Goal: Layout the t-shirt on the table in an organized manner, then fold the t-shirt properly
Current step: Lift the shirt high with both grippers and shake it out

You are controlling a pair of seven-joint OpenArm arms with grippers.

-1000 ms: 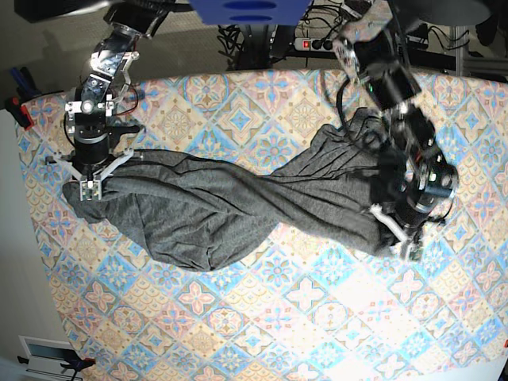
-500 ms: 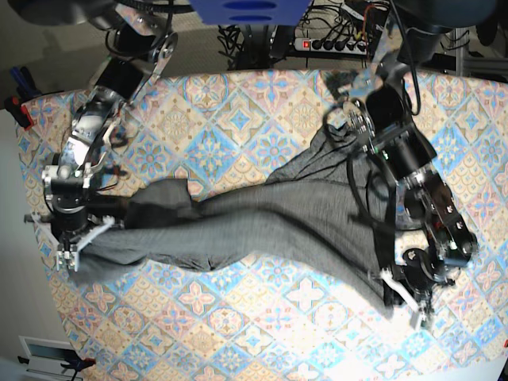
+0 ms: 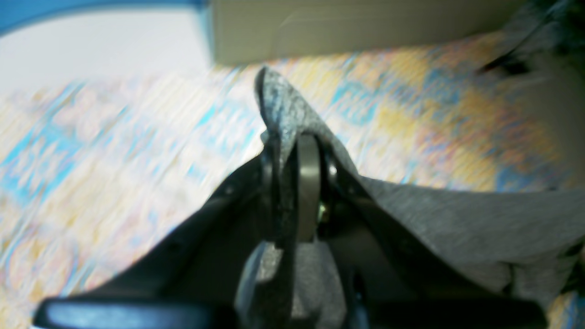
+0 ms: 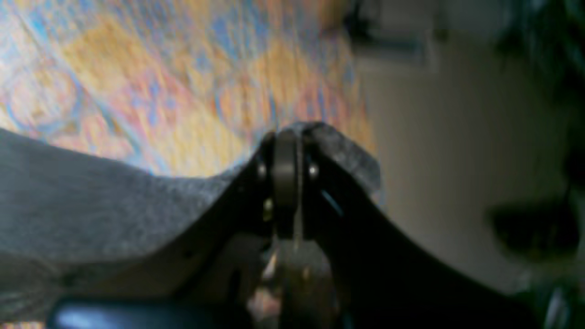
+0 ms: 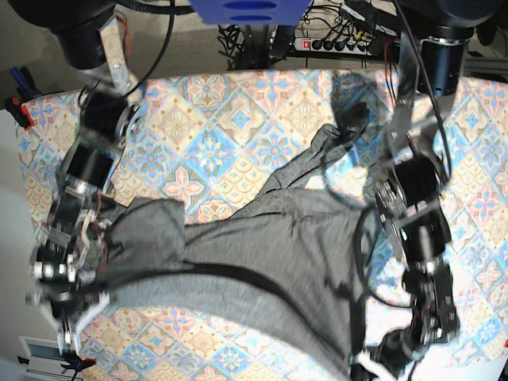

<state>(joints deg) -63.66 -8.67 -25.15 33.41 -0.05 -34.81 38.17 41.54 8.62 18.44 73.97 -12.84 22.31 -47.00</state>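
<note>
The dark-grey t-shirt [image 5: 262, 246] hangs stretched between both grippers over the near half of the patterned table [image 5: 238, 119], with one end trailing up toward the far right. At the near left corner, my right gripper [image 5: 67, 337] is shut on a shirt edge. My left gripper [image 5: 369, 365] is shut on the opposite edge at the near right. In the left wrist view, the left gripper [image 3: 295, 151] pinches a peak of the t-shirt [image 3: 457, 214] above the blurred table [image 3: 114, 160]. The right wrist view shows the right gripper [image 4: 285, 141] clamped on the t-shirt [image 4: 91, 205].
A power strip [image 5: 333, 44] and cables lie behind the table's far edge. A red clamp [image 5: 20, 111] sits at the left edge. In the right wrist view, the table [image 4: 160, 91] ends just right of the gripper, with floor beyond.
Both arms have swept toward the table's near edge, dragging the shirt with them. The twisted band has opened into a wider sheet. Both grips have held.
</note>
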